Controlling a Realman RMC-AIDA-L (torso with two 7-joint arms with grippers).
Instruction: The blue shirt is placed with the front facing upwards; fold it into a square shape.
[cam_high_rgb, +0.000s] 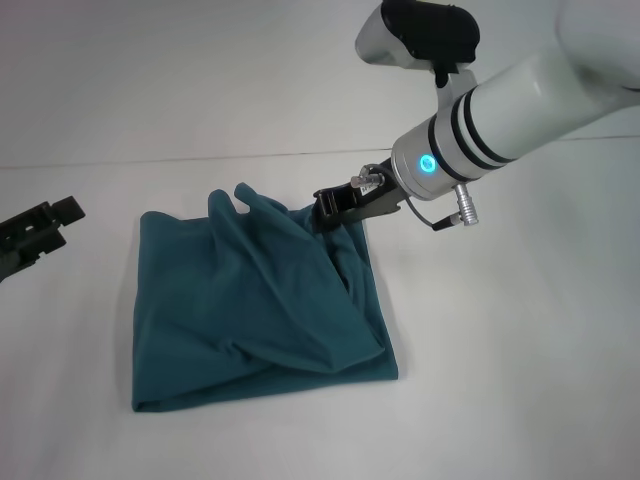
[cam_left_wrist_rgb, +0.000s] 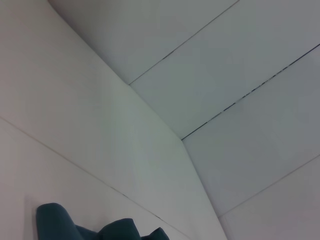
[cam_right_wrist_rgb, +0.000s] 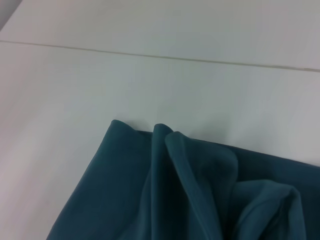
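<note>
The blue shirt (cam_high_rgb: 250, 310) lies on the white table as a rumpled, roughly square teal bundle, with loose folds running from its far right corner to its near edge. Its lettering and collar are hidden. My right gripper (cam_high_rgb: 330, 208) is at the far right corner, shut on a raised bunch of the cloth. In the right wrist view the shirt (cam_right_wrist_rgb: 175, 200) shows as folded teal edges. My left gripper (cam_high_rgb: 40, 228) is parked at the table's left, apart from the shirt. A bit of the shirt (cam_left_wrist_rgb: 60, 222) shows in the left wrist view.
The white table (cam_high_rgb: 500, 380) surrounds the shirt on all sides. A white wall (cam_high_rgb: 200, 70) stands behind the table's far edge.
</note>
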